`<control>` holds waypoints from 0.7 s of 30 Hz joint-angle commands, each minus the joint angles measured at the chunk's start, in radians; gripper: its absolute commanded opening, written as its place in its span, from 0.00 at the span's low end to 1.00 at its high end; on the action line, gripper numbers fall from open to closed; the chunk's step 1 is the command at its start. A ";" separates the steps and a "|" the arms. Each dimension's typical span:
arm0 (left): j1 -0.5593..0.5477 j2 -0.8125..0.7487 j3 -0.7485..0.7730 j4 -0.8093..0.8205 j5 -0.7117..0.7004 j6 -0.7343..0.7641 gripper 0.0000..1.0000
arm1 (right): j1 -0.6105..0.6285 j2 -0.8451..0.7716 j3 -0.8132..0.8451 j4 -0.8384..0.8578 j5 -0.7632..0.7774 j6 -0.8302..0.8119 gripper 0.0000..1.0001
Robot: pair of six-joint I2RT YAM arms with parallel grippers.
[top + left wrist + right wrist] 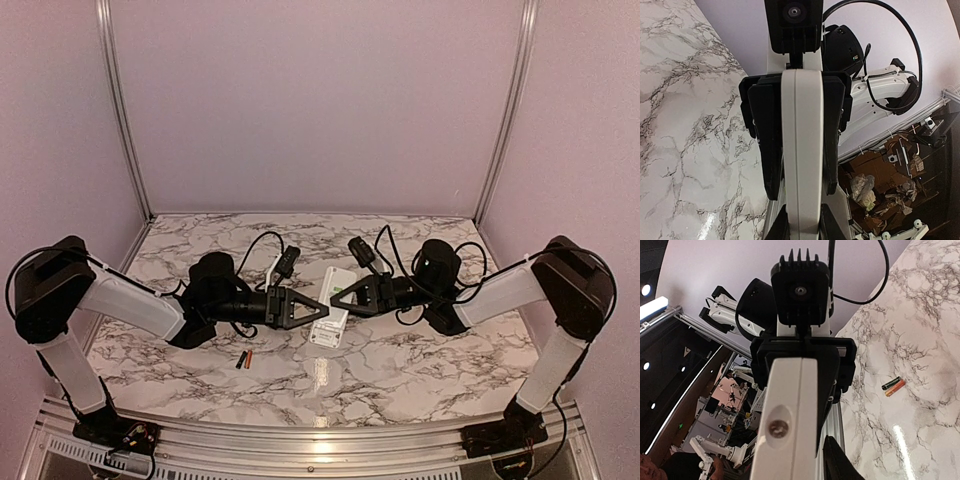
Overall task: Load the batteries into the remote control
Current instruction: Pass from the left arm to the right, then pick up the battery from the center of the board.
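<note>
At the middle of the marbled white surface [430, 385], left fingers [298, 305] pinch the slim white plastic remote control [326, 332]; right fingers [352, 291] flank it, grip unclear. Two tiny cylindrical batteries [244, 358], black and orange-red, lie loose nearer the front edge, unloaded

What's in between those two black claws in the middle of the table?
The white remote control is there, its ends reaching out past the fingertips of the left gripper and right gripper. The overhead view shows it best.
</note>
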 commanded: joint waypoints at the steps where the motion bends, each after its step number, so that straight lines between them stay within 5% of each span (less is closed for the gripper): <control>1: -0.006 0.008 0.036 -0.017 0.025 0.026 0.00 | 0.006 0.008 0.031 -0.006 0.013 -0.022 0.28; 6: -0.004 0.010 0.050 -0.084 0.029 0.058 0.03 | 0.005 0.000 0.034 -0.050 0.011 -0.059 0.05; 9: 0.017 -0.030 0.047 -0.201 -0.001 0.114 0.36 | -0.004 -0.001 0.030 -0.055 0.009 -0.064 0.00; 12: 0.057 -0.132 0.019 -0.390 -0.092 0.192 0.53 | -0.042 -0.012 0.002 -0.069 0.023 -0.074 0.00; 16: 0.077 -0.282 0.048 -0.880 -0.326 0.387 0.56 | -0.100 -0.052 -0.040 -0.185 0.068 -0.170 0.00; 21: 0.078 -0.375 0.077 -1.295 -0.575 0.444 0.49 | -0.109 -0.080 -0.017 -0.412 0.123 -0.343 0.00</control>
